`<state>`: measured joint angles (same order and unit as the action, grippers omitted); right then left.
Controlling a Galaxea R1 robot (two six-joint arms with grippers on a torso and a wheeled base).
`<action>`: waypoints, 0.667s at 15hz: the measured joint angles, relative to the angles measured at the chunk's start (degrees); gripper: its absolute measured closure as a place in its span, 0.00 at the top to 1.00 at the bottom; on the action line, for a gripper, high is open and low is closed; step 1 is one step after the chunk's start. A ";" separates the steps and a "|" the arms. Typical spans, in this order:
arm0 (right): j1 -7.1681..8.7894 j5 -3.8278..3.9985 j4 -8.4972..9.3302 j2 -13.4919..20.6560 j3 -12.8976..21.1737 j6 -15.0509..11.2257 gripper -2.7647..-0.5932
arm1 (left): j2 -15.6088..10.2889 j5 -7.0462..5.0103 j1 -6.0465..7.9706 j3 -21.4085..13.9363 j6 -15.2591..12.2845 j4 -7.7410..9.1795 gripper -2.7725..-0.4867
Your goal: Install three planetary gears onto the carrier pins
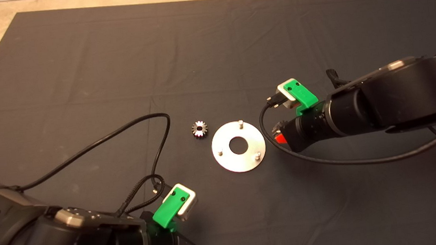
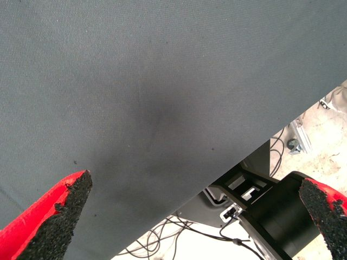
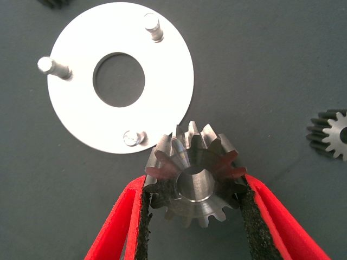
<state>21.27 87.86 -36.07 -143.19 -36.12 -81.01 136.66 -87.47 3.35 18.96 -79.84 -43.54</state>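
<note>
Holding a shiny toothed gear (image 3: 193,184) between its rough black pads (image 3: 142,216), the right gripper (image 1: 280,133) sits at the round silver disc's (image 1: 239,158) 3 o'clock edge. The flat disc has a big middle hole and three short bare pins (image 1: 241,124). A second gear (image 1: 199,129) lies on the dark cloth mat (image 1: 212,52) at the disc's 10 o'clock. Only the right wrist view shows a third gear (image 3: 331,132). The left gripper (image 2: 190,216) is spread wide, holding nothing, at the mat's near edge.
</note>
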 joint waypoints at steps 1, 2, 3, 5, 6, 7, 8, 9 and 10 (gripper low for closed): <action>0.02 0.01 0.05 0.00 0.36 -0.22 0.19 | 0.00 0.00 -0.02 0.00 0.01 0.00 1.00; 0.02 0.03 0.09 0.00 0.62 -0.52 0.19 | 0.00 -0.01 -0.01 0.00 0.00 0.00 1.00; 0.00 0.04 0.11 0.00 0.77 -0.68 0.19 | 0.00 -0.01 -0.01 0.00 0.01 0.00 1.00; 0.00 0.04 0.12 -0.05 0.88 -0.98 0.19 | 0.00 -0.01 0.00 0.00 0.01 0.00 1.00; -0.02 0.06 0.13 -0.20 0.93 -1.00 0.19 | 0.00 -0.01 0.00 0.00 0.01 0.00 1.00; -0.02 0.04 0.13 -0.33 0.93 -1.13 0.19 | 0.02 0.01 0.00 0.00 0.01 0.00 1.00; -0.05 0.10 0.11 -0.58 0.93 -1.16 0.19 | 0.22 -0.01 0.00 0.00 -0.01 0.00 1.00; -0.16 0.17 0.11 -0.96 0.93 -1.16 0.19 | 0.63 0.01 0.00 0.00 -0.01 0.00 1.00; -0.44 0.18 0.11 -1.46 0.93 -1.18 0.19 | 0.99 0.04 -0.02 0.00 -0.01 0.00 1.00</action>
<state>20.83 88.04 -35.96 -144.65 -35.19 -82.19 137.64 -87.43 3.33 18.96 -79.85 -43.54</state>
